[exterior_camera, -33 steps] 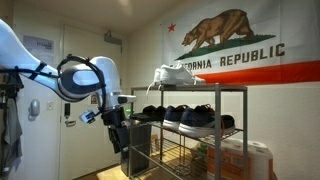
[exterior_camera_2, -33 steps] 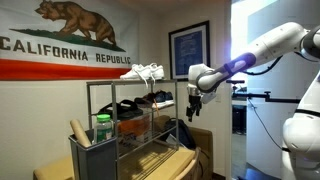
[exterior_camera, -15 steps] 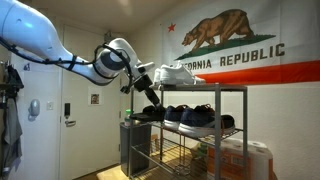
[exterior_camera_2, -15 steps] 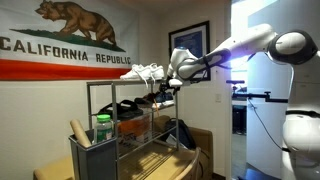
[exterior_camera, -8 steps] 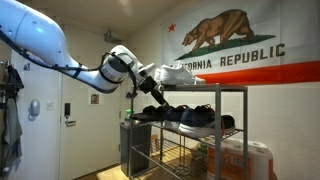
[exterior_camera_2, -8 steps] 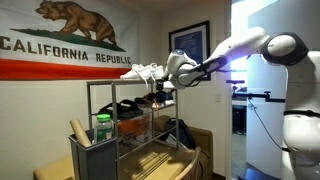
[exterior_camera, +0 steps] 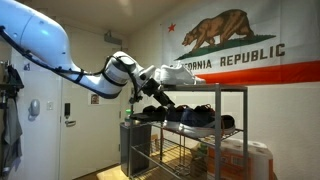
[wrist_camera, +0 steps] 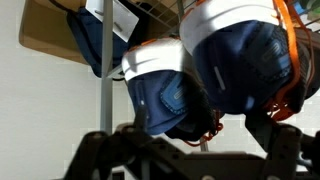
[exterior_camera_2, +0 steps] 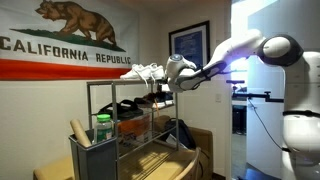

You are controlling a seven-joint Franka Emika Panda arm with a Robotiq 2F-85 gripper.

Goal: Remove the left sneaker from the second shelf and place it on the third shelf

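The grey rack shows in both exterior views. Dark navy sneakers with pale soles sit in a row on its second shelf (exterior_camera: 205, 133); the left sneaker (exterior_camera: 149, 113) is at the open end. My gripper (exterior_camera: 160, 101) reaches in at that end, also seen in an exterior view (exterior_camera_2: 166, 93). In the wrist view the left sneaker (wrist_camera: 160, 92) fills the middle, its mate (wrist_camera: 245, 60) with orange trim beside it. My gripper (wrist_camera: 190, 150) is open, fingers spread either side, just short of the sneaker. The wire-grid third shelf (exterior_camera: 183, 156) lies below.
A white sneaker (exterior_camera: 174, 72) sits on the top tier. A green-lidded bottle (exterior_camera_2: 102, 128) and a paper roll (exterior_camera_2: 79, 134) stand before the rack. A box (exterior_camera: 243, 156) sits beside it. A flag (exterior_camera_2: 60, 45) and framed picture (exterior_camera_2: 189, 44) hang behind.
My arm has swung up from beside the rack to the second shelf. In the last half second the gripper has pushed a little closer to the dark sneakers.
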